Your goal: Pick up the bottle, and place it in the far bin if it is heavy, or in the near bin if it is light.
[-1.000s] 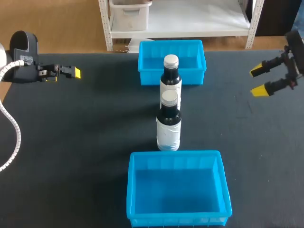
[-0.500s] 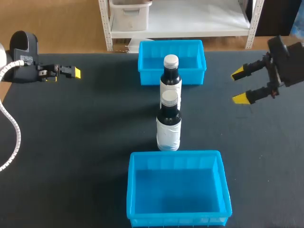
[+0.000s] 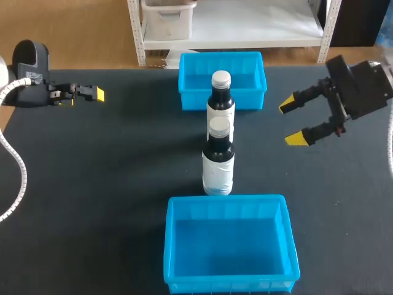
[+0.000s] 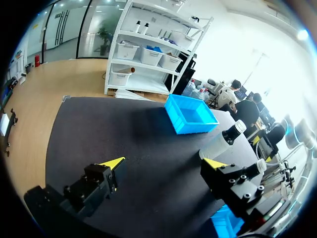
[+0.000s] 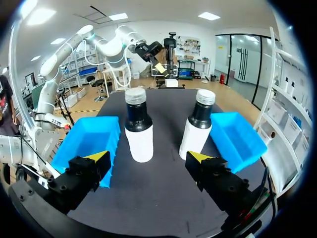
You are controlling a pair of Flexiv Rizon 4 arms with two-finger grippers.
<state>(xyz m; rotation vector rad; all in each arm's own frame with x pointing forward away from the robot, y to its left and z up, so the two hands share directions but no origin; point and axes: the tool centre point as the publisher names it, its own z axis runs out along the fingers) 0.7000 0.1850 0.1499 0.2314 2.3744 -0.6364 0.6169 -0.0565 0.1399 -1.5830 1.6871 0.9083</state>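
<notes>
While both bottles stand upright on the black table (image 3: 110, 178), you find the near bottle (image 3: 218, 158) just behind the near bin (image 3: 170, 246) and the far bottle (image 3: 220, 98) just in front of the far bin (image 3: 191, 92). They line up between the bins, and the right wrist view shows a gap between them. Each is dark with a white cap and a white label. Neither sits in a bin, and both bins show bare blue floors. Your right gripper (image 3: 291, 123) hangs right of the bottles, apart from them, fingers spread wide and holding nothing. Your left gripper (image 4: 165, 162) sits near the table's far left edge, fingers also wide apart with nothing between them.
</notes>
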